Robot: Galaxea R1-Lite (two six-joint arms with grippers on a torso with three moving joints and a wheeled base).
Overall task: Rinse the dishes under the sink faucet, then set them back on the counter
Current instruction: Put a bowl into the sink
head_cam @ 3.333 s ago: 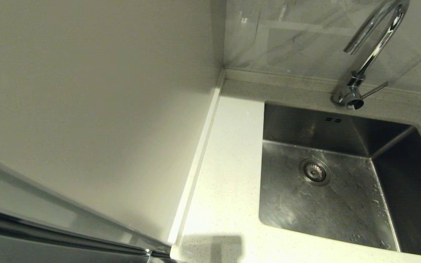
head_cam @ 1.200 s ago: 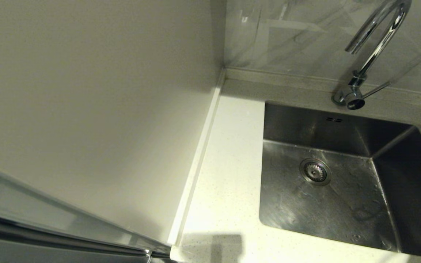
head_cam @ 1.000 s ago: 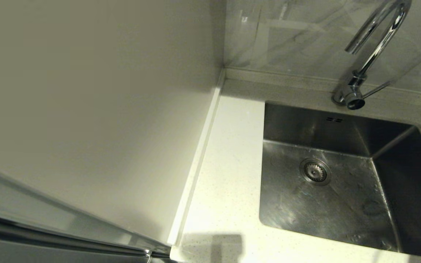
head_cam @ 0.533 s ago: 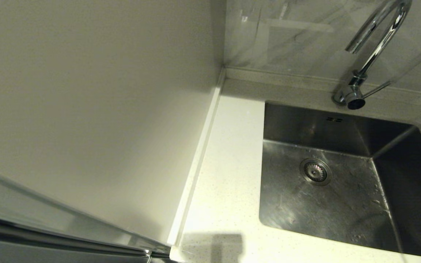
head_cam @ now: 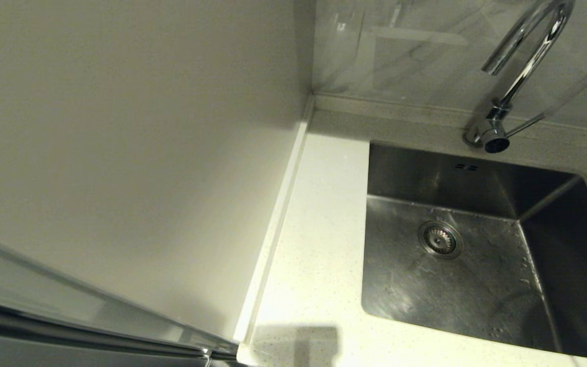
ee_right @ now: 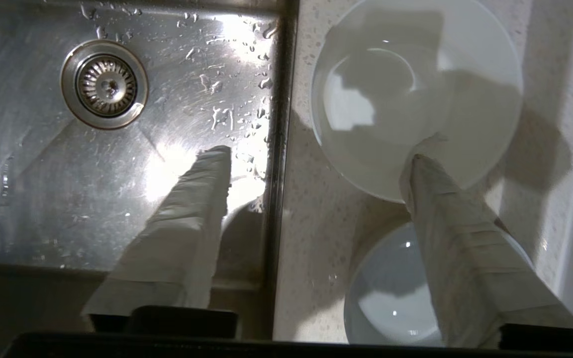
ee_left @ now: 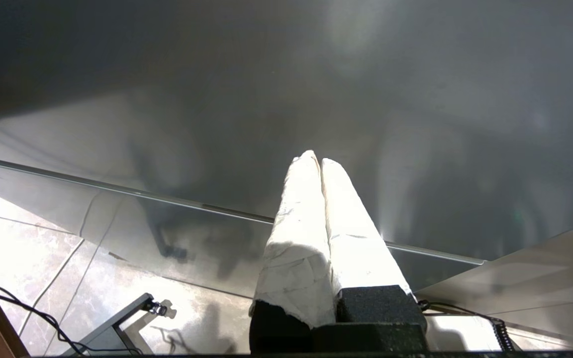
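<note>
While the left hand [ee_left: 316, 161] hangs clenched and parked well above the floor, the right hand [ee_right: 319, 151] is spread, released, straddling the sink [ee_right: 28, 199] edge; white bowl [ee_right: 416, 89] and pale blue bowl [ee_right: 391, 293] sit on the table [ee_right: 311, 238].

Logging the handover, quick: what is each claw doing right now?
Left claw: closed, empty.
Right claw: open, holding nothing, above the white bowl on the counter.
</note>
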